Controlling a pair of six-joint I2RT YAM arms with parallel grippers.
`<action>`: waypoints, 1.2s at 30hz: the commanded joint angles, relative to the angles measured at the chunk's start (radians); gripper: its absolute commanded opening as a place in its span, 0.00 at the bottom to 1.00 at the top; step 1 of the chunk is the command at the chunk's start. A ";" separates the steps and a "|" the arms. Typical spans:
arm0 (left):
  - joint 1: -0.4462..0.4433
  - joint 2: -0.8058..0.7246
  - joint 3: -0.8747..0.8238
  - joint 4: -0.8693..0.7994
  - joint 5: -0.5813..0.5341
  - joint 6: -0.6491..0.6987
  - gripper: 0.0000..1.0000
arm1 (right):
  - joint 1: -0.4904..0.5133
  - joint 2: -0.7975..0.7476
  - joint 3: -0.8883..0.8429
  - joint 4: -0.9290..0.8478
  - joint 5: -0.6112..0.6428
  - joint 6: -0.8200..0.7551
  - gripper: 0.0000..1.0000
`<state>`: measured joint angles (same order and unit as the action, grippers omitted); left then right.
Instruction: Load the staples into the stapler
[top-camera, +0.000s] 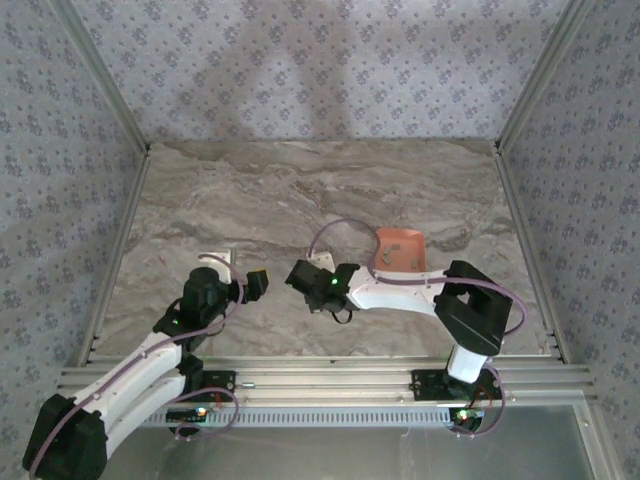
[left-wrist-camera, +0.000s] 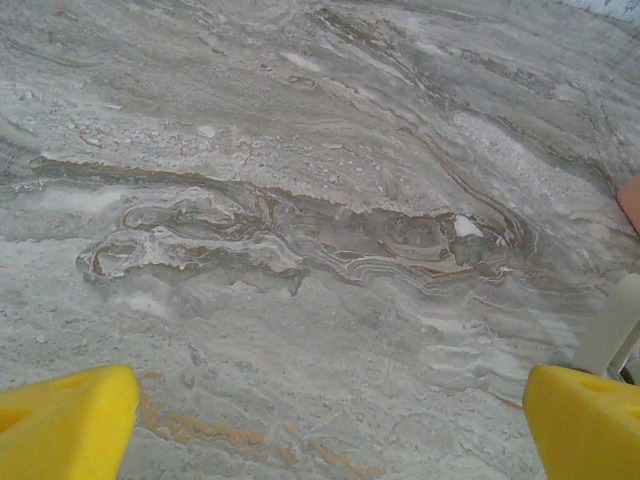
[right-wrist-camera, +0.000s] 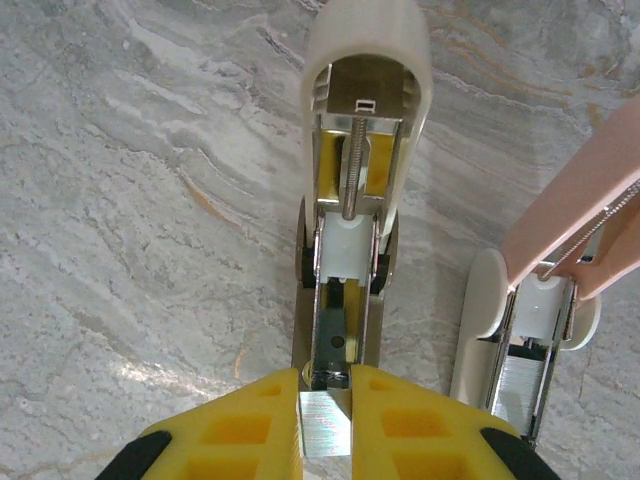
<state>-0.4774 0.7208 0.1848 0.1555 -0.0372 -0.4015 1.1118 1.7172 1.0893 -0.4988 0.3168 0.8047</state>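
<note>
Overhead view looks down; both wrist views close over table (left-wrist-camera: 300, 150).

A marble-patterned surface (top-camera: 300, 190), grey with tan veins, lies inside a boxed enclosure. The walls (top-camera: 300, 60) at the back and both sides carry pale wallpaper with a small bluish floral print. Aluminium rails (top-camera: 330, 372) edge the near side, and slanted posts (top-camera: 105, 80) mark the corners.

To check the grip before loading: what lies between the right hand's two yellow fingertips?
The staples, a silvery strip pinched by the right hand, just before the open stapler; seen in the right wrist view.
</note>
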 joint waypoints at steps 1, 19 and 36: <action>0.008 -0.025 0.042 -0.035 0.017 0.006 0.98 | 0.007 -0.027 -0.012 0.021 0.044 0.030 0.16; 0.008 -0.087 0.001 -0.015 0.035 0.050 0.98 | -0.010 -0.003 -0.006 0.041 0.067 -0.001 0.16; 0.008 -0.080 -0.022 0.018 0.114 0.092 0.99 | -0.017 -0.010 -0.040 0.094 0.077 -0.013 0.16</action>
<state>-0.4767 0.6441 0.1738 0.1383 0.0593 -0.3298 1.0973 1.7134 1.0550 -0.4133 0.3637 0.8024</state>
